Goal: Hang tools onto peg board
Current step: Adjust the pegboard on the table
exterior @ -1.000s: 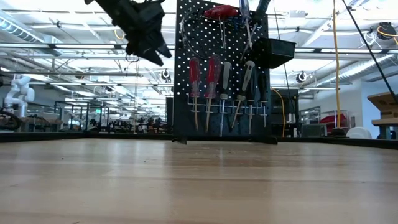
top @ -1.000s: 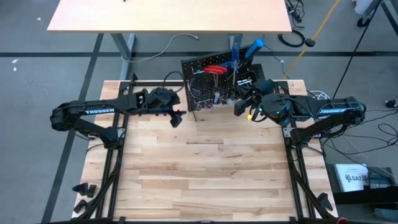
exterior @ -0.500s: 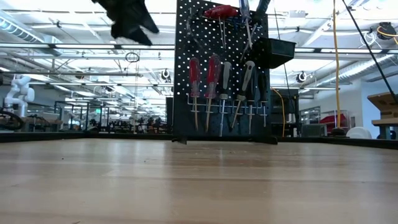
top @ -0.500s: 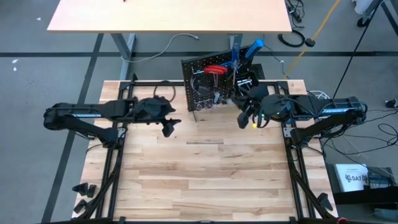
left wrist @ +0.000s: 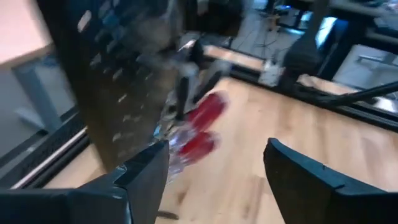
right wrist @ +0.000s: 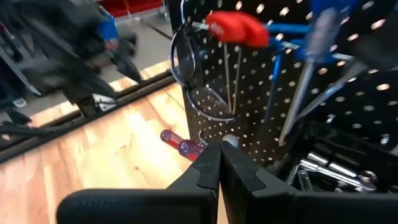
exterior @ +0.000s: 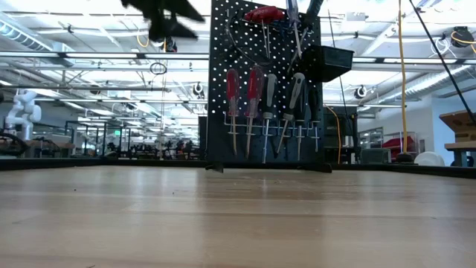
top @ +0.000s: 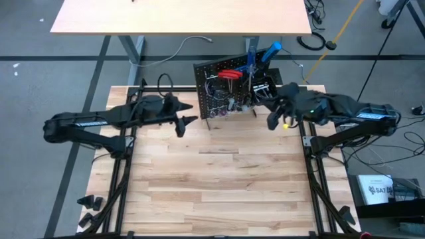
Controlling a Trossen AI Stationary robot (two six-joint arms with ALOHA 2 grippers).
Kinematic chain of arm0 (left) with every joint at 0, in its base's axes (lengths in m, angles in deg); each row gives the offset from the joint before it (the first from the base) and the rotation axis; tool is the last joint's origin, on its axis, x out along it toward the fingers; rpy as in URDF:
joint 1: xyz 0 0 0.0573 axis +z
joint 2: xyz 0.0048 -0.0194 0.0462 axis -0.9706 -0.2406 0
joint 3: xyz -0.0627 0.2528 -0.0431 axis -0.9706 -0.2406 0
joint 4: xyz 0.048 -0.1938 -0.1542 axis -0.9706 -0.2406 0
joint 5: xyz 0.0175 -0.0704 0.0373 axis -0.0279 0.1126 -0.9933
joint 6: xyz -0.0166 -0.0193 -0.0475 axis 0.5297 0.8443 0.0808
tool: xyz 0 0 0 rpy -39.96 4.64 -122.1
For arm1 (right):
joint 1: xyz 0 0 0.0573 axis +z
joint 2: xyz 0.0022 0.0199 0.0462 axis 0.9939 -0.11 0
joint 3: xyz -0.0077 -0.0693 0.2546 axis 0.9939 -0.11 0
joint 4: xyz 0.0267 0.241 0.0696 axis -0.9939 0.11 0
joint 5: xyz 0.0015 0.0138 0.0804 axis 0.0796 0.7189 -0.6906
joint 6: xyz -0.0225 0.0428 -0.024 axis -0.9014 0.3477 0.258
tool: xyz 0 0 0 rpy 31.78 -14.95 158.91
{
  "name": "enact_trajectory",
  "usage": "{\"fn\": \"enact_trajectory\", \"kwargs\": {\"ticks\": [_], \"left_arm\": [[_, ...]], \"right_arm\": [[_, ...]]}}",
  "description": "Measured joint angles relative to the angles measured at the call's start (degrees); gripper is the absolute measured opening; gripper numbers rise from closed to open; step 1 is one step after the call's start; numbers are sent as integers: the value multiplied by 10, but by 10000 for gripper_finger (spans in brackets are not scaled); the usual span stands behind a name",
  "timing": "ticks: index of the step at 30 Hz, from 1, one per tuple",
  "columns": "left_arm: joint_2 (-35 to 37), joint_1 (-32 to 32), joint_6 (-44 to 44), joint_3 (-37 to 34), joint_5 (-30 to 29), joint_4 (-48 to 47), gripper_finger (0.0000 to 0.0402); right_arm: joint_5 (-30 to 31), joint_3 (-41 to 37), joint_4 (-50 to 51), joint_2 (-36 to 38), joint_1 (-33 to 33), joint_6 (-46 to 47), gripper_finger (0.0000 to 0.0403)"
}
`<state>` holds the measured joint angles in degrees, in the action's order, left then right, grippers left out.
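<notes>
The peg board stands upright at the upper centre of the high view, at the far edge of the table, already carrying the tools: in the low view two red-handled screwdrivers and several dark-handled ones hang tip-down in a row from the rail, a red T-handle key sits at the top, and a small black bin juts out at the board's right edge. The left gripper hovers just left of the board, fingers spread wide and holding nothing; the right gripper hovers just right of it, fingers pressed together and empty. The tabletop in front of the board shows no tool waiting to be hung, so the job looks close to done. These look like light, rigid tools, with hard plastic handles that give the fingers the surest purchase; the thin steel shafts would likely be slick and prone to swivel in a pinch. The board on its thin legs seems easy to nudge, and the hung tools may swing if brushed.
</notes>
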<state>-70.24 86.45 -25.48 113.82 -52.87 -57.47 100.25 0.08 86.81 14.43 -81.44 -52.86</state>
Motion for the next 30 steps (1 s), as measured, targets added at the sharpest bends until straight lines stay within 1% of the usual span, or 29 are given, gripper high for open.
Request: {"fn": "enact_trajectory", "kwargs": {"ticks": [3, 6, 8, 9, 12, 13, 14, 18, 21, 30], "left_arm": [[-13, 56, -10, -37, 36, 49, 239], [-25, 93, -12, -52, 79, 87, 200], [-37, 103, -18, -54, 110, 112, 157], [-43, 105, -25, -54, 117, 119, 130], [-62, 106, -41, -54, 121, 125, 44], [-68, 106, -41, -54, 120, 124, 23], [-75, 107, -42, -54, 119, 124, 13], [-104, 116, -61, -54, 109, 132, 8], [-121, 132, -61, -54, 129, 153, 3], [-129, 173, -71, -54, 141, 166, 1]], "right_arm": [[0, 0, 2, 21, 0, 6, 0], [2, 0, 16, 33, 0, 15, 0], [2, 0, 27, 35, 0, 16, 0], [2, 0, 32, 35, 0, 20, 0], [2, 0, 44, 35, 0, 31, 0], [2, -1, 42, 35, 0, 32, 0], [3, -5, 37, 35, 0, 33, 0], [2, -21, 35, 36, 0, 41, 0], [3, -33, 34, 37, 0, 47, 0], [2, -77, 11, 50, 0, 66, 0]]}}
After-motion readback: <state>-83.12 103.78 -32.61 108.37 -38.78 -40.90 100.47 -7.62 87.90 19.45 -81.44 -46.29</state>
